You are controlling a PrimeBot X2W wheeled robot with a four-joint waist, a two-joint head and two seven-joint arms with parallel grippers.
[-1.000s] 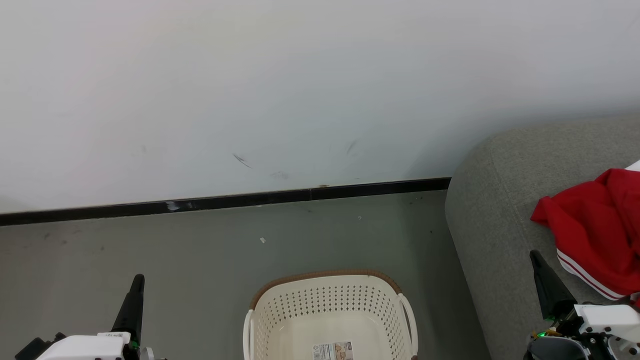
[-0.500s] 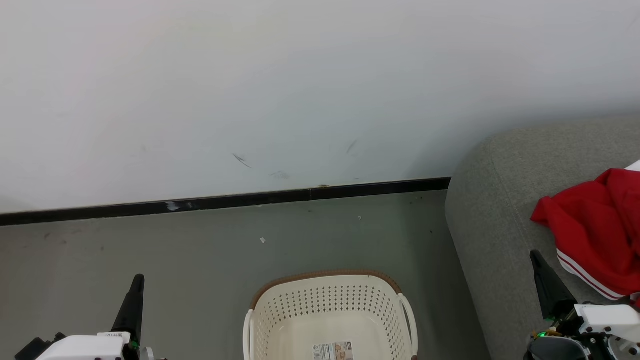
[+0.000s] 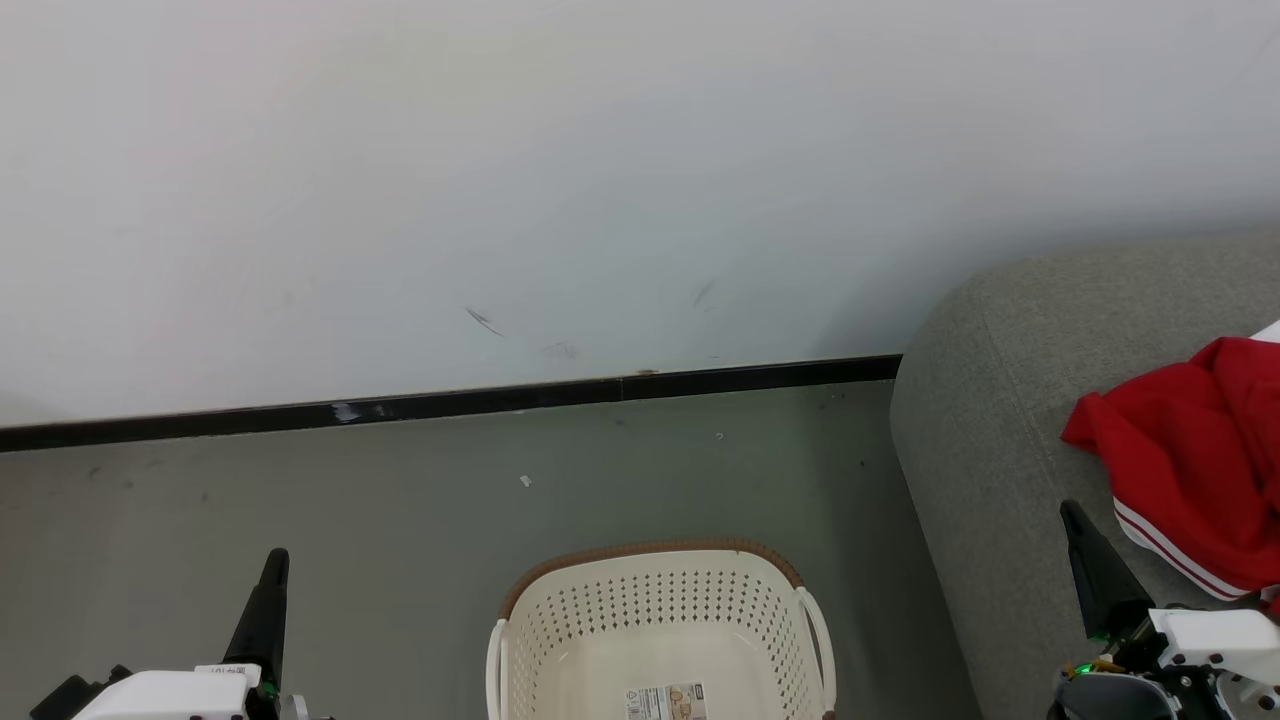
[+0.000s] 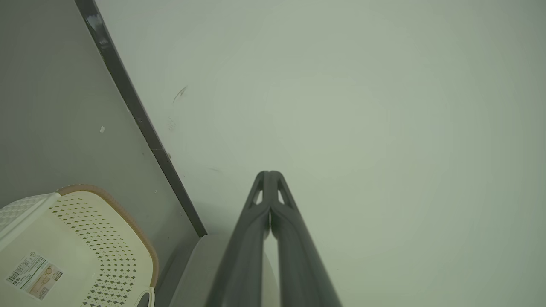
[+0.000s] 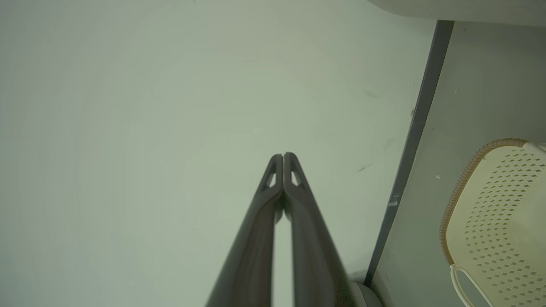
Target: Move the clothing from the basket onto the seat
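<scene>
**Red clothing on the grey seat, basket on the floor**

The head view gives the layout. The clothing lies bunched at the right on the seat, its white-striped edge near the right pincer. The basket stands beside the seat, with a sticker on its bottom. The left pincer hovers over the floor, well apart from the basket. The wrist views give the close look: each pincer's fingertips are pressed together, pinching nothing, and point at the pale wall above the dark baseboard.
</scene>
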